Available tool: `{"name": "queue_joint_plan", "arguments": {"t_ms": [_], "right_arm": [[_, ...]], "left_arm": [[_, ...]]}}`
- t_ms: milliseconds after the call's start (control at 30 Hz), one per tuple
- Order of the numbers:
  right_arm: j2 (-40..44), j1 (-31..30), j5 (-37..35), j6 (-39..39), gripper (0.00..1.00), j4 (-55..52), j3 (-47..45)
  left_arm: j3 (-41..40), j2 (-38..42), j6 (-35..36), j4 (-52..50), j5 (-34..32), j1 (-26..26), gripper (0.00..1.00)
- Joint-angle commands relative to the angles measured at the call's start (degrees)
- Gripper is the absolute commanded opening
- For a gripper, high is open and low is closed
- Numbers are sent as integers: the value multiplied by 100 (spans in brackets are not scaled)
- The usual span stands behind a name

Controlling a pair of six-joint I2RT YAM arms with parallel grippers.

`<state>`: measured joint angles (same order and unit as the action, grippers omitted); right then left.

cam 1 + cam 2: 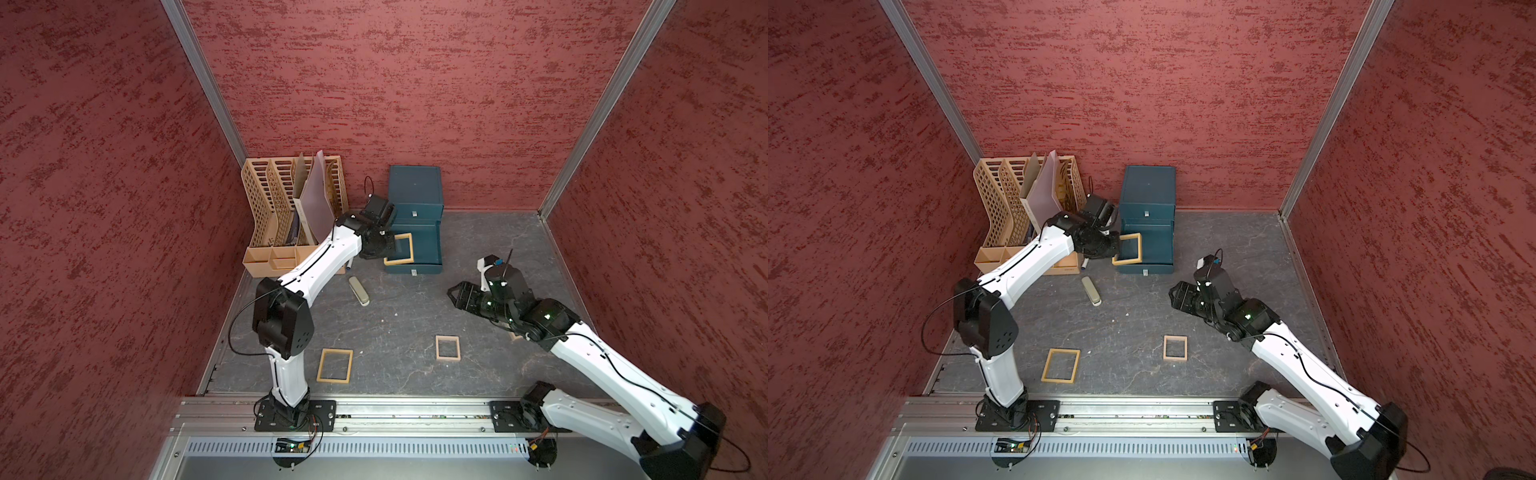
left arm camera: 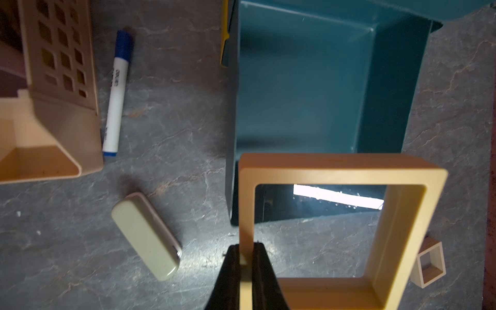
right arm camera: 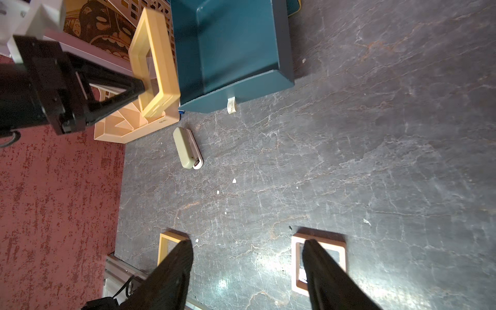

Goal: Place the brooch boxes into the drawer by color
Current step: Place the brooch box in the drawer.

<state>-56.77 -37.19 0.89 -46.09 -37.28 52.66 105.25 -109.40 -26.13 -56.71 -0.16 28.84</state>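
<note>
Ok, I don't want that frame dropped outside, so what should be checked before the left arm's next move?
1. Left gripper grip on held tan box: ok, clamped on one side.
2. Lower drawer open: ok.
3. Drawer floor free: ok, where visible.
4. Box centred over drawer: not ok, it hangs over a corner.
5. Right gripper out of the way: ok, open, apart from the drawer.

Four tan brooch boxes (image 1: 398,249) (image 1: 335,365) (image 1: 448,348) show: one over the teal cabinet's (image 1: 415,187) single open drawer (image 1: 428,249), two well before it, one partly hidden under the right arm. Beside the cabinet: one beige block (image 1: 358,291), one marker (image 2: 115,99), one lattice rack (image 1: 291,199).
</note>
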Motion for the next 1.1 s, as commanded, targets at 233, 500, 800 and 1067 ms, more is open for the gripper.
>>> {"name": "queue_joint_plan", "arguments": {"t_ms": [233,500,800,1067], "right_arm": [[148,-51,-132,-94,70,-104,132],[150,-50,-126,-89,70,-131,133],[175,-45,-125,-91,70,-148,116],[175,-51,-129,-78,70,-166,124]], "left_arm": [[1464,-1212,272,-203,-153,7,0],[1751,-1601,351,-256,-363,126,0],[1847,-1908,315,-355,-640,192,0],[2082,-2220,241,-471,-691,210,0]]}}
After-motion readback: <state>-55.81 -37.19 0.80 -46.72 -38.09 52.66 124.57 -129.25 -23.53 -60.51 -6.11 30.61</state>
